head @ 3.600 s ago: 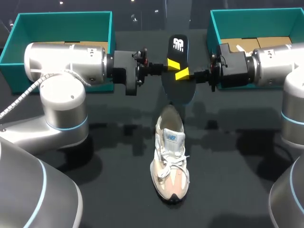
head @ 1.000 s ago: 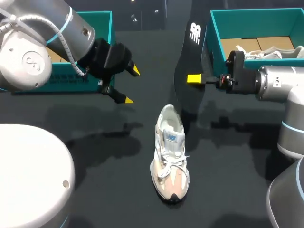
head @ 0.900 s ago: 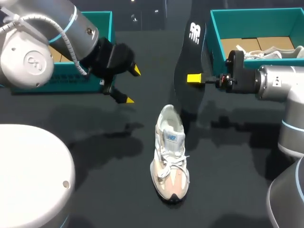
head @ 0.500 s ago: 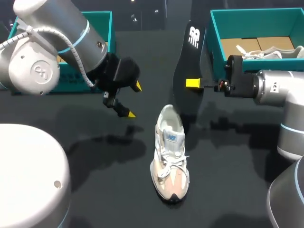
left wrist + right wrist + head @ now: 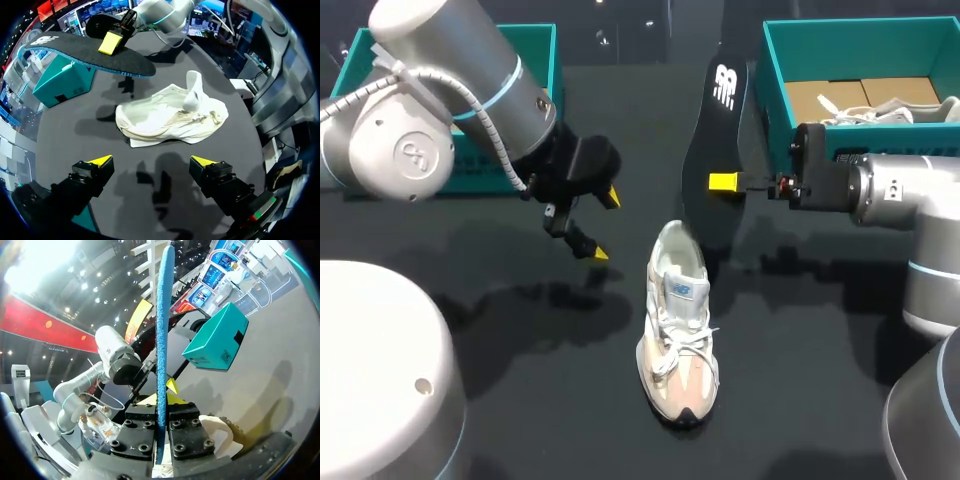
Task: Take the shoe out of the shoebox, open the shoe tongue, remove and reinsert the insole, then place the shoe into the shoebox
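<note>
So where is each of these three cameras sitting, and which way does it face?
Head view: fixed above and behind the robot, looking down on the table; both arms show, left tool open, right tool shut on the insole.
Left wrist view: on the left wrist, looking along its own open tool at the shoe.
Right wrist view: on the right wrist, looking along its tool, the insole edge-on in its grip.
Shared: head and left wrist views both show shoe and insole.

White logo (image 5: 724, 84) on insole (image 5: 710, 150), blue logo patch (image 5: 681, 290) on shoe tongue (image 5: 671, 279), unreadable printed label (image 5: 223, 356) on shoebox (image 5: 212, 335)
</note>
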